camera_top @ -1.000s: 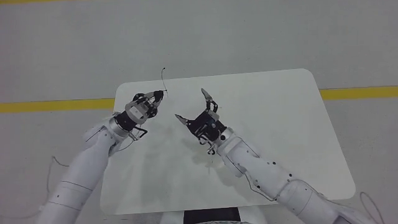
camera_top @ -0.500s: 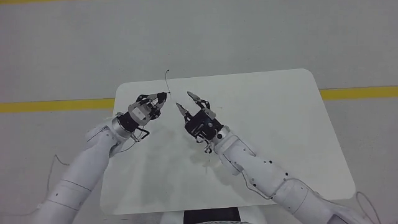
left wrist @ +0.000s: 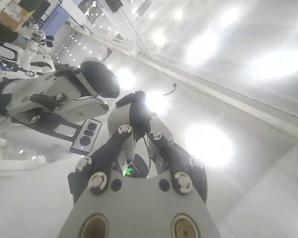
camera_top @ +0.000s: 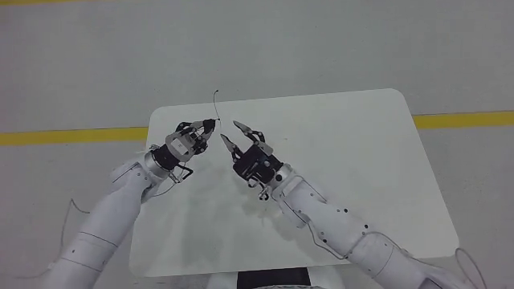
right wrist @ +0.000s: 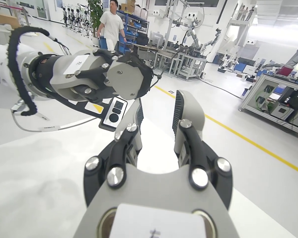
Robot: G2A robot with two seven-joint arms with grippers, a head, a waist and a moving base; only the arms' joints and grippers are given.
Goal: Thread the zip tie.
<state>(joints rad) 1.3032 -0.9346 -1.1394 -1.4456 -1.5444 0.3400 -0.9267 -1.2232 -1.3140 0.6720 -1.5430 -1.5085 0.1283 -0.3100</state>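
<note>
Zip tie is pinched at its lower end between the closed fingers of the left gripper, its thin free length pointing toward the far side, above the white table. Just right of it, the right gripper hovers with fingers partly spread, holding nothing

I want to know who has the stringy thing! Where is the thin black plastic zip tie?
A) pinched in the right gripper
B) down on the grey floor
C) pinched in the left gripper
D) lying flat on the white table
C: the thin black zip tie sticks up out of the shut left gripper, while the right gripper beside it is open and holds nothing.
</note>
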